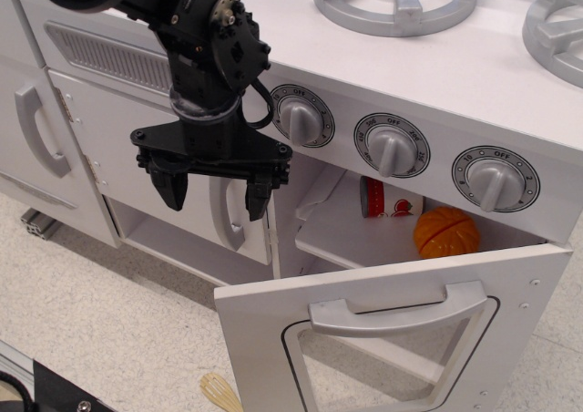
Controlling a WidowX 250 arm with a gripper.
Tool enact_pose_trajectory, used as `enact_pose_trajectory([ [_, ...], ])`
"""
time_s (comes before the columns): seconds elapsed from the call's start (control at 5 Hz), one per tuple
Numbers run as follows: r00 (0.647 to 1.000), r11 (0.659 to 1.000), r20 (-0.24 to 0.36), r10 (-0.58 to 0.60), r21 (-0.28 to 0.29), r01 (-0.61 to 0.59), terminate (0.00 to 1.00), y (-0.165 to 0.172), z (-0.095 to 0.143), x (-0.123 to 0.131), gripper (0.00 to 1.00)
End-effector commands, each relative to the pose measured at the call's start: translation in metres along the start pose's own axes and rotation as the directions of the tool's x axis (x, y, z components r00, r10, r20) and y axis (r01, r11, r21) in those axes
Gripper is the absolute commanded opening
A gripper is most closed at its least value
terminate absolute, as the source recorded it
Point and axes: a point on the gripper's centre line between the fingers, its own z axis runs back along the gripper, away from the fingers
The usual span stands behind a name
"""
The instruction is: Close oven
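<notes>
The oven [364,239] is a white toy-kitchen compartment below three grey knobs. Its door [264,339] hangs open, swung out sideways on its right-hand edge. The door has a rounded clear window [383,375] and a horizontal silver-grey bar handle [396,312]. My black gripper [216,198] points down with its fingers [173,186] spread and nothing between them. It hovers left of the oven opening, straight above the door's top left corner, in front of a plain cabinet door [137,166]. It touches neither door.
Inside the oven, a red-and-white can [378,198] and an orange ball [446,232] sit on the shelf [346,234]. The cabinet door's vertical grey handle [228,221] is between my fingers' line of sight. A wooden utensil [221,394] lies on the floor. Burners [396,2] sit on top.
</notes>
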Motion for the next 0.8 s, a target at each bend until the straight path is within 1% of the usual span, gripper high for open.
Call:
enact_pose_trajectory([
  [0.0,1.000,1.000,0.000,0.000,0.000,0.000,0.00,0.000,0.000,0.000,1.00],
  [0.2,1.000,0.999,0.023,0.010,-0.047,-0.009,0.00,-0.022,0.024,-0.003,1.00],
  [0.4,1.000,0.995,0.013,-0.019,-0.100,0.020,0.00,-0.039,0.039,-0.014,1.00],
  [0.6,0.997,0.992,-0.054,-0.052,-0.119,0.046,0.00,-0.058,0.036,-0.041,1.00],
])
